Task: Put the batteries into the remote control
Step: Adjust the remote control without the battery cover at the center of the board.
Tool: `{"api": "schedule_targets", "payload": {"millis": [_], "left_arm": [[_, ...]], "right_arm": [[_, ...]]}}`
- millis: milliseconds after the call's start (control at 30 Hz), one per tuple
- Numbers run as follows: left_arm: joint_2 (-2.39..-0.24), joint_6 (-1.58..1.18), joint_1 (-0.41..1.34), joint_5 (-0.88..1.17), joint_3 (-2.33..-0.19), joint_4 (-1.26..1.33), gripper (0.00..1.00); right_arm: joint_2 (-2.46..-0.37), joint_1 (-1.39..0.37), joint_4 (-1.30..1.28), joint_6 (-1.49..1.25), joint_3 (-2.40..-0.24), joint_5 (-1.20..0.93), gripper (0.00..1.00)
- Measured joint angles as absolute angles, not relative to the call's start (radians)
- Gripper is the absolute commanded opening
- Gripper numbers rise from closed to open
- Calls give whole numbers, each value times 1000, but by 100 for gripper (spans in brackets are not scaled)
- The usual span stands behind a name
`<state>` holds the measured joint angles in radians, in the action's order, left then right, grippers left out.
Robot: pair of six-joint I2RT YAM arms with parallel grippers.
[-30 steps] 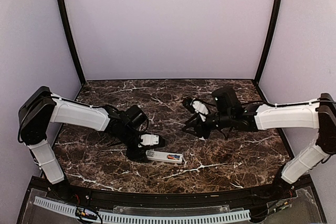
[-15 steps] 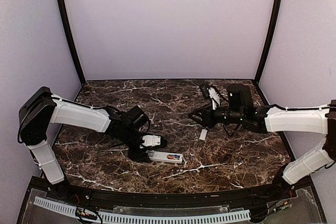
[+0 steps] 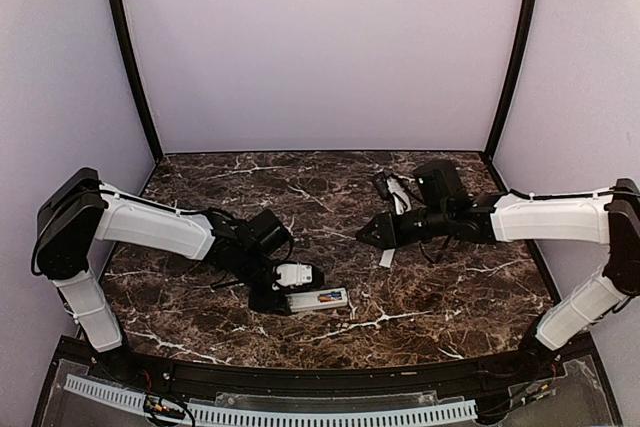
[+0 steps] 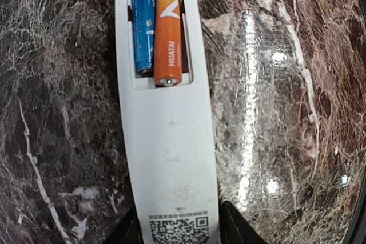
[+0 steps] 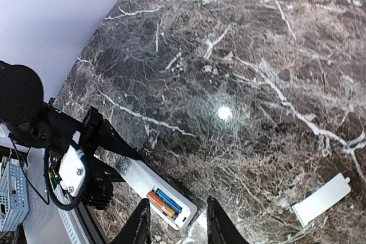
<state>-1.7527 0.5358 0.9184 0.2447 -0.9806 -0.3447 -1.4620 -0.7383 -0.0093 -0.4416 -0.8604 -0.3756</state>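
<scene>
In your left wrist view, the slim white plastic remote control point(image 4: 166, 141) runs off both the top and bottom edges, and its printed code label is cut through. Of the left gripper point(image 4: 178, 224) you get only two dark tips of the jaws at the bottom edge, flanking the remote. From above, that gripper hides the remote's left end, and the orange and blue cylindrical batteries point(image 3: 328, 298) are mere flecks of colour. The right gripper point(image 5: 174, 221) shows just two dark tips, cut off below; from above its jaws are too dark to read.
</scene>
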Motion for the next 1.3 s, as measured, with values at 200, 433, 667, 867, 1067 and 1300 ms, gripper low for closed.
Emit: {"api": "schedule_targets", "payload": {"millis": [200,433,667,867,1067,1300], "left_arm": [[-1752,418,937,216,-981,-334,47],[-1750,305,1002,106,-989,-337,47],[-1754,238,1018,81,-1031,-399,46],[-1771,121,1029,79,-1065,-424,46],[-1773,-10,1061,72,-1057,-441,47],[-1752,-90,1066,65,-1037,-440,53]], "right_arm": [[-1521,-776,-113,-477,-893,-351,29],[-1591,-860,-193,-520,-954,-316,28],[-1596,-892,-219,-564,-955,-309,28],[-1594,-893,-240,-574,-955,-290,30],[-1588,-895,-261,-577,-955,-281,30],[-1585,-908,-278,-578,-956,-274,30]]}}
